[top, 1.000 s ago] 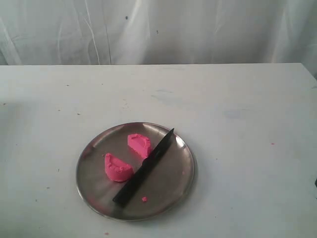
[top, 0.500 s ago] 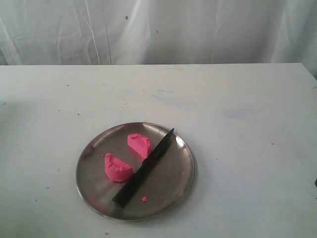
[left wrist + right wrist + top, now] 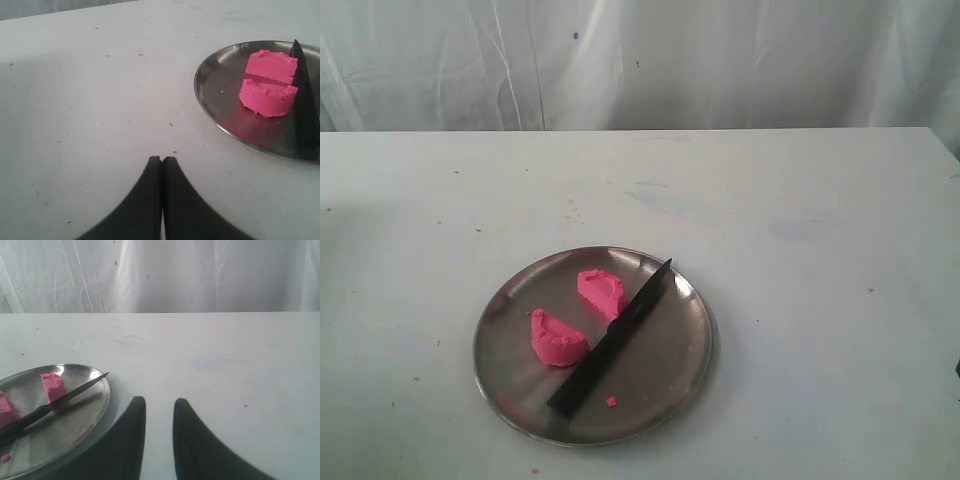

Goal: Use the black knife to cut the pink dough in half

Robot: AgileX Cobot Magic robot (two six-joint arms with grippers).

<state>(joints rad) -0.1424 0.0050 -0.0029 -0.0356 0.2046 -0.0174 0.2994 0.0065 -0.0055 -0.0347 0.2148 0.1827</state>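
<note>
The pink dough lies in two half-moon pieces on the steel plate [image 3: 685,350]: one nearer the back [image 3: 602,291], one at the front left [image 3: 557,339]. Beside them the black knife [image 3: 611,339] lies slantwise across the plate, tip toward the back right. No gripper holds it. The left wrist view shows both dough pieces [image 3: 270,65] [image 3: 267,97] and the knife [image 3: 305,105], with my left gripper [image 3: 162,160] shut and empty over bare table short of the plate. My right gripper [image 3: 159,402] is nearly shut and empty, off the plate [image 3: 97,400] beside the knife tip [image 3: 85,384].
A tiny pink crumb [image 3: 611,401] sits on the plate near the knife handle. The white table [image 3: 820,220] ends at a white curtain [image 3: 640,60] along the back. Small pink specks dot the table [image 3: 245,405].
</note>
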